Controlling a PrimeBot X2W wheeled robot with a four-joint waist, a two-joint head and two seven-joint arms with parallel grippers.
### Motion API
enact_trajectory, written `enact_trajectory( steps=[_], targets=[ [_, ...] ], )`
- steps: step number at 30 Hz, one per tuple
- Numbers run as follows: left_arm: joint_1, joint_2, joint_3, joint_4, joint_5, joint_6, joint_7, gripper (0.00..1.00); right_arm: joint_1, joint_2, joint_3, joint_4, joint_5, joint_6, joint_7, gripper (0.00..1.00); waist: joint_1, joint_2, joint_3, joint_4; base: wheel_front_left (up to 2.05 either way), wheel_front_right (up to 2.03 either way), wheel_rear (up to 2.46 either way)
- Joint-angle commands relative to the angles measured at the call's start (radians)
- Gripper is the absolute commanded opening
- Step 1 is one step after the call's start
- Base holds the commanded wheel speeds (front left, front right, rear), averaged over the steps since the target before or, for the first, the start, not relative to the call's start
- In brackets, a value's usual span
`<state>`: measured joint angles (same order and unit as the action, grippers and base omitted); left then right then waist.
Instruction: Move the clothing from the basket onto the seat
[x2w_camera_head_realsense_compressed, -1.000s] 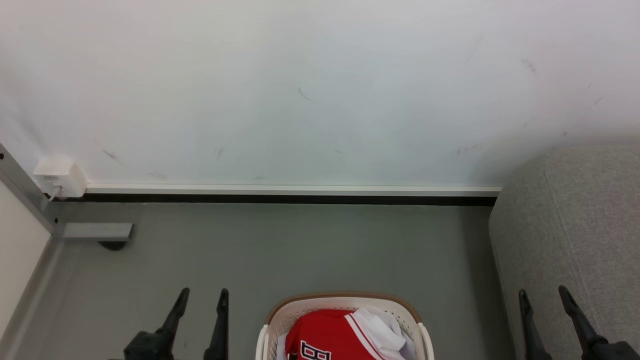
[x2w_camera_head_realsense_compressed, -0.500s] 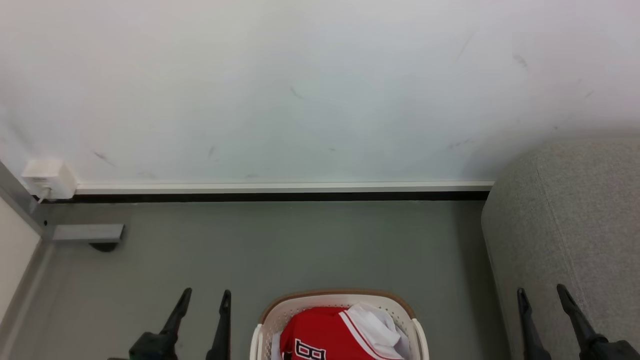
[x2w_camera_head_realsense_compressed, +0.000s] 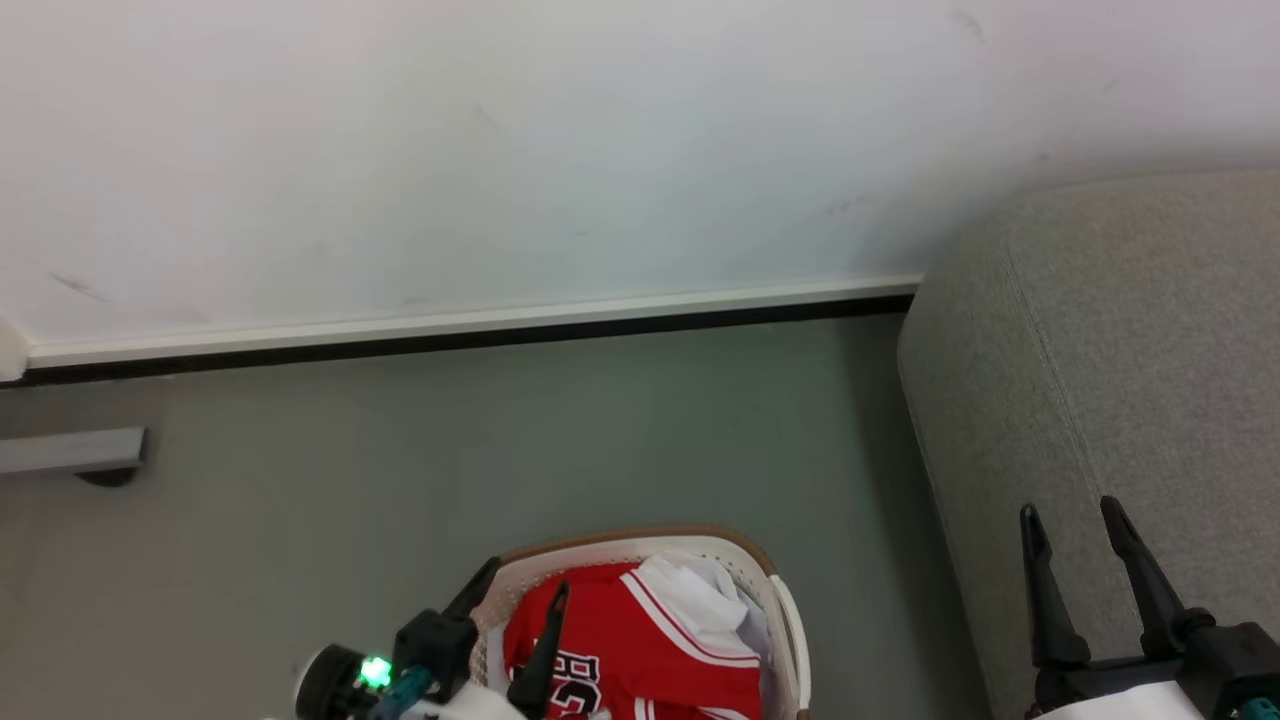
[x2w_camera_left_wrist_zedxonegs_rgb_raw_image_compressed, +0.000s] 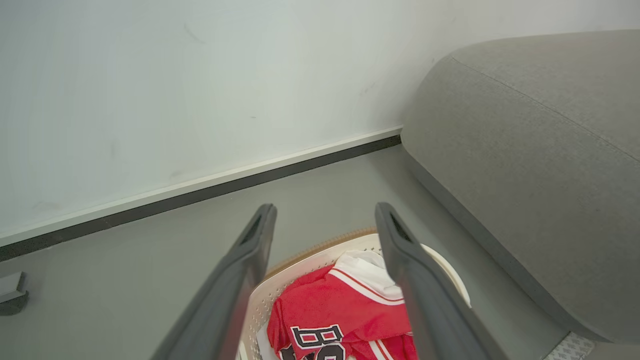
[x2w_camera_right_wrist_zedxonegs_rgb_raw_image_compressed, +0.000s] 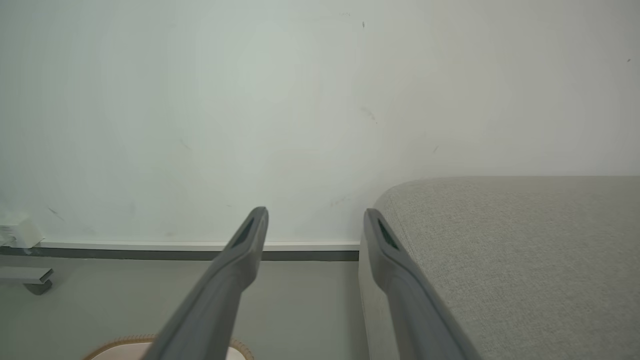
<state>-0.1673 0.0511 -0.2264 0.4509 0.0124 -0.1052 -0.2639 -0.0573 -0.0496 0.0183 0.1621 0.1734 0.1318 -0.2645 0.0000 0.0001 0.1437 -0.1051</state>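
Red clothing (x2w_camera_head_realsense_compressed: 640, 640) with white stripe trim and black-and-white lettering lies in the cream basket (x2w_camera_head_realsense_compressed: 790, 625) with a brown rim, on the floor at the bottom centre of the head view. My left gripper (x2w_camera_head_realsense_compressed: 525, 585) is open and hangs above the basket's left side, empty. In the left wrist view the clothing (x2w_camera_left_wrist_zedxonegs_rgb_raw_image_compressed: 335, 320) and the basket (x2w_camera_left_wrist_zedxonegs_rgb_raw_image_compressed: 280, 285) show between the open fingers of that left gripper (x2w_camera_left_wrist_zedxonegs_rgb_raw_image_compressed: 325, 212). The grey seat (x2w_camera_head_realsense_compressed: 1120, 350) stands at the right. My right gripper (x2w_camera_head_realsense_compressed: 1068, 512) is open over the seat's near edge, and the right wrist view shows this gripper (x2w_camera_right_wrist_zedxonegs_rgb_raw_image_compressed: 315, 215) beside the seat (x2w_camera_right_wrist_zedxonegs_rgb_raw_image_compressed: 500, 250).
A white wall (x2w_camera_head_realsense_compressed: 500, 150) with a white and black baseboard (x2w_camera_head_realsense_compressed: 450, 330) runs behind the grey floor (x2w_camera_head_realsense_compressed: 400, 450). A grey metal foot (x2w_camera_head_realsense_compressed: 70, 455) sticks out at the left edge. The basket rim (x2w_camera_right_wrist_zedxonegs_rgb_raw_image_compressed: 125, 345) peeks at the bottom of the right wrist view.
The head camera has swung right and down. My left gripper has moved right, from beside the basket to above its left side. Both grippers stay open.
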Motion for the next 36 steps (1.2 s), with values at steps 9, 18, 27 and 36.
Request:
enact_trajectory(
  steps=[9,18,27,36],
  targets=[
    [-0.259,0.017,-0.129,0.307,0.083,-0.019,0.054,1.00,-0.093,-0.001,0.031,-0.085,0.039,-0.002,0.000,1.00,0.0000,-0.0001,0.216,-0.121,0.00,0.00,0.00],
    [-0.426,0.036,-0.224,0.509,0.116,-0.025,0.158,1.00,-0.162,-0.001,0.047,-0.170,0.075,-0.002,0.000,1.00,0.0000,-0.0001,0.378,-0.170,0.00,0.00,0.00],
    [-0.555,0.060,-0.304,0.648,0.139,-0.024,0.211,1.00,-0.225,-0.001,0.084,-0.223,0.161,-0.002,0.000,1.00,0.0000,-0.0001,0.503,-0.204,0.00,0.00,0.00],
    [-0.661,0.109,-0.344,0.709,0.158,-0.023,0.214,1.00,-0.254,-0.001,0.112,-0.267,0.229,-0.002,0.000,1.00,0.0000,-0.0001,0.626,-0.239,0.00,0.00,0.00]
  ],
)
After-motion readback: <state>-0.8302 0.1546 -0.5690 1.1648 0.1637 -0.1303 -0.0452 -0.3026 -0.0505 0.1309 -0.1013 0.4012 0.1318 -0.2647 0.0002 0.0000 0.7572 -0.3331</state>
